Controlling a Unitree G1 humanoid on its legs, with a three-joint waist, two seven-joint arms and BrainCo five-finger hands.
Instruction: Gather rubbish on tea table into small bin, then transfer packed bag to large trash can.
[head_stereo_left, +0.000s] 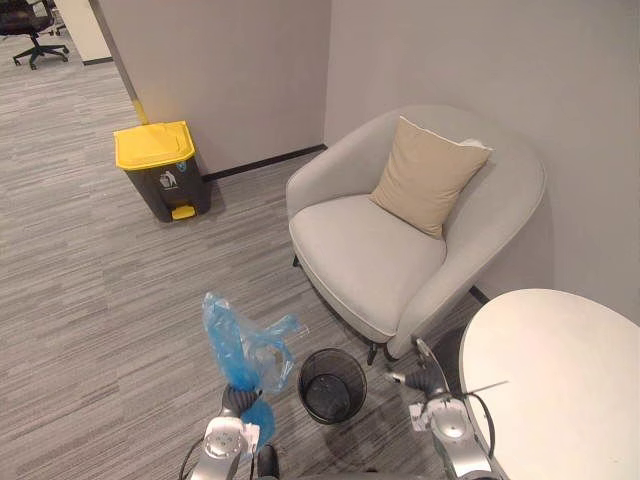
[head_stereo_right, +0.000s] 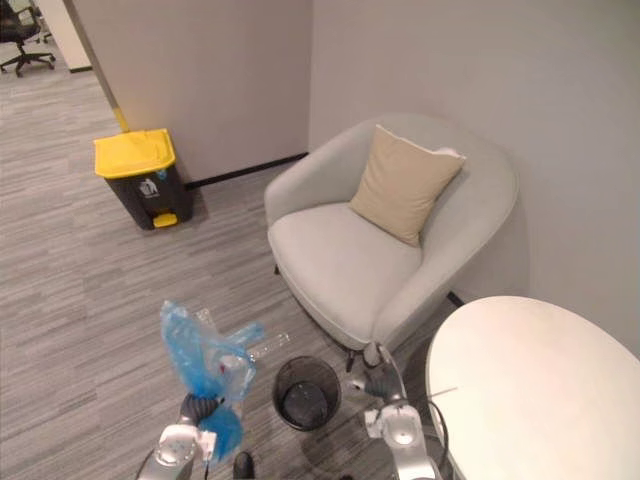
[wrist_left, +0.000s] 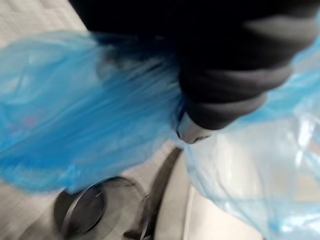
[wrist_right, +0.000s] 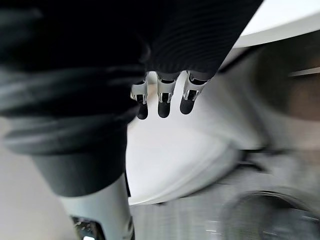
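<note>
Blue plastic bag (head_stereo_left: 243, 350) rises crumpled over the left hand (head_stereo_left: 236, 402) at 7 o'clock of the left eye view, just beside the small black mesh bin (head_stereo_left: 332, 351) at 6 o'clock. A yellow-lidded large trash can (head_stereo_left: 160, 165) sits well apart at 10 o'clock by the wall. The white round worktop (head_stereo_left: 560, 380) lies at 4 o'clock, with the right hand (head_stereo_left: 414, 378) near its edge. In the left wrist view, blue film wraps the dark cover, so I cannot tell how that hand is set. In the right wrist view, the right hand's fingers (wrist_right: 161, 102) hang straight, holding nothing.
</note>
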